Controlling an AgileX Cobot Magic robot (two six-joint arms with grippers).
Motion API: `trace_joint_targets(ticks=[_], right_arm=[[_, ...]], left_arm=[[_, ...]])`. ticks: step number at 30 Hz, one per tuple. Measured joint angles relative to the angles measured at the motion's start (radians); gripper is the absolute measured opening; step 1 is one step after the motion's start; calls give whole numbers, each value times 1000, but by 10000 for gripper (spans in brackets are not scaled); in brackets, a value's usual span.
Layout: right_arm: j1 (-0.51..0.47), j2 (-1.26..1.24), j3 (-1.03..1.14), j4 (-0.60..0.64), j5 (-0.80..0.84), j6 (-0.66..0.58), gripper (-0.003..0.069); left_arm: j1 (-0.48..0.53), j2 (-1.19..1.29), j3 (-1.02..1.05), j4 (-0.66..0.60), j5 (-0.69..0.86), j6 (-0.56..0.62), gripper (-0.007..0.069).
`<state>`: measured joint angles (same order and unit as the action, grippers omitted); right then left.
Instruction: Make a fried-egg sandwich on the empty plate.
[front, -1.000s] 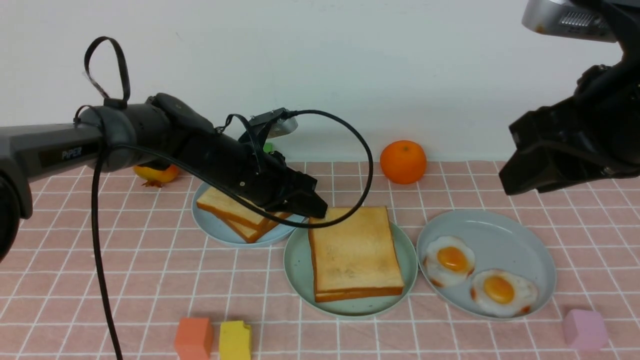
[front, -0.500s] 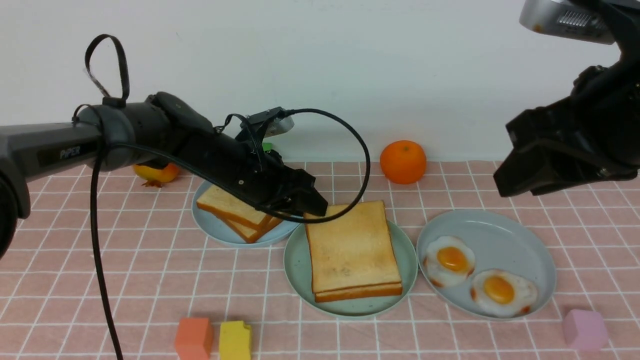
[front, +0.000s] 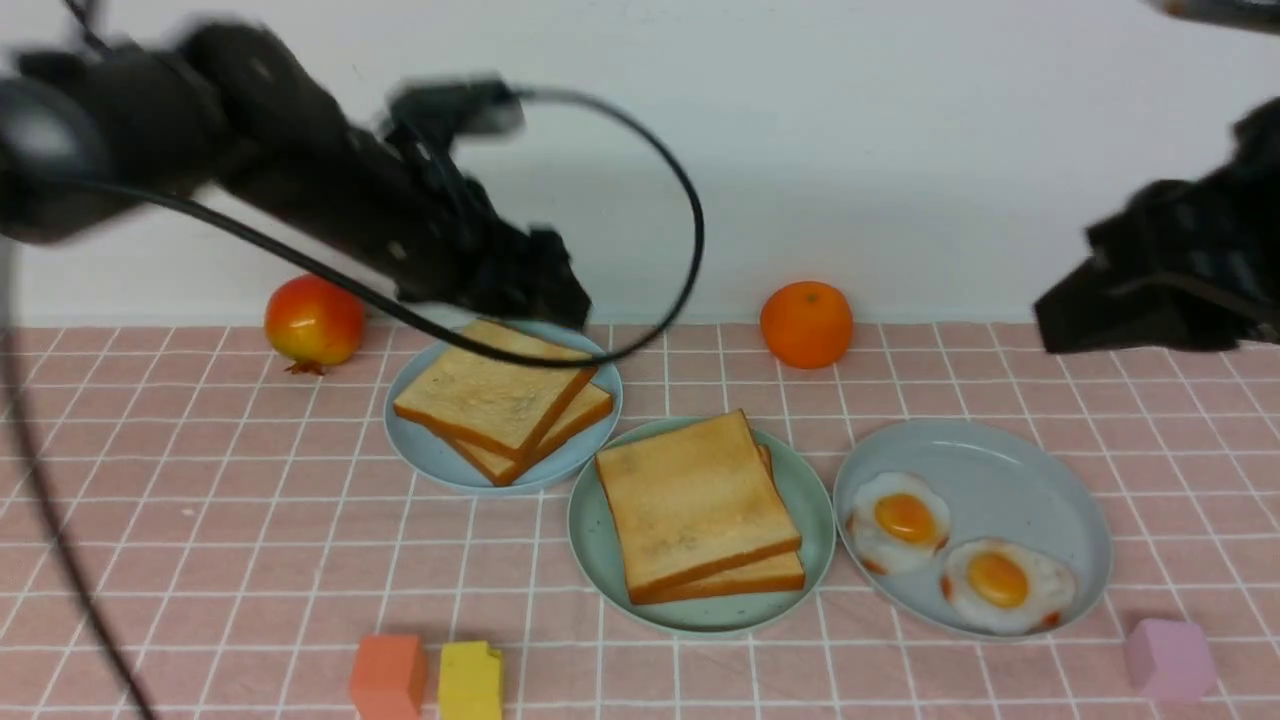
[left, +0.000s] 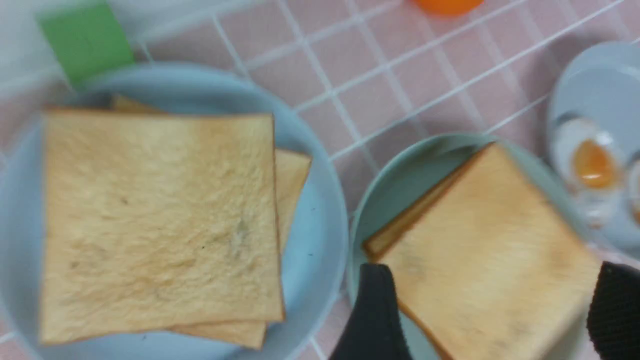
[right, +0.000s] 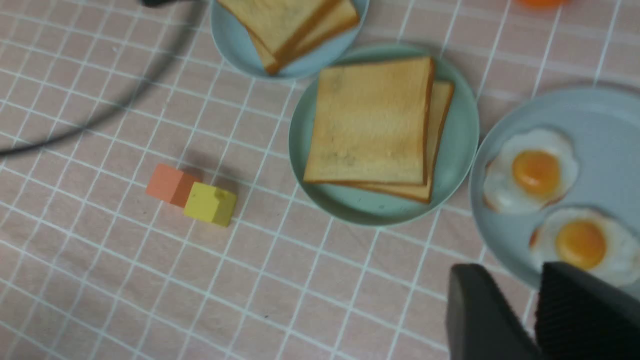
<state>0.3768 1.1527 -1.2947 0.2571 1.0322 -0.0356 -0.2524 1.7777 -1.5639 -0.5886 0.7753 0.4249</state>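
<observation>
Toast slices (front: 690, 500) sit stacked two high on the mint-green plate (front: 810, 505) at the centre of the tabletop (front: 250, 540), the upper slice twisted a little off the lower one so a corner of the lower shows at 3 o'clock. We see no egg between them from any view.

At 3 o'clock from that plate lies the larger blue-grey plate (front: 1010, 460), carrying two fried eggs (front: 900, 522). At 10 o'clock is the smaller blue plate (front: 440, 460) with two more toast slices (front: 490, 400).

Our left arm reaches in from 9 o'clock, raised and blurred, slanting down toward the back of the smaller plate. Its left tool (left: 492, 310) shows in the left wrist view with both fingers set wide apart and nothing between them, hanging over the stacked toast.

Our right arm hangs high at 3 o'clock, nearer the camera than the egg plate. The right tool (right: 537, 310) appears in the right wrist view with its fingers close together, a narrow gap between them, gripping nothing, near the edge of the egg plate.

An orange (front: 806, 322) rests at 12 o'clock, a red-yellow fruit (front: 313, 322) at 10 o'clock, orange and yellow blocks (front: 430, 680) at 7 o'clock, and a pink block (front: 1168, 658) at 4 o'clock.
</observation>
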Motion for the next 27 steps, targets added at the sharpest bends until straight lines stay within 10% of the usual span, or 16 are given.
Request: trace_joint_targets(ticks=[10,15,27], right_arm=[[0,-365,338,1,-100,-64,-6],[0,-739,615,-2,-280,-114,-6],[0,-1167,931,-11,-514,-75,0]], left_arm=[[0,-303,0,-126,284,-34,330],[-1,-480,0,-16,426,-190,30],[-1,-1004,351,228,451,-450,12]])
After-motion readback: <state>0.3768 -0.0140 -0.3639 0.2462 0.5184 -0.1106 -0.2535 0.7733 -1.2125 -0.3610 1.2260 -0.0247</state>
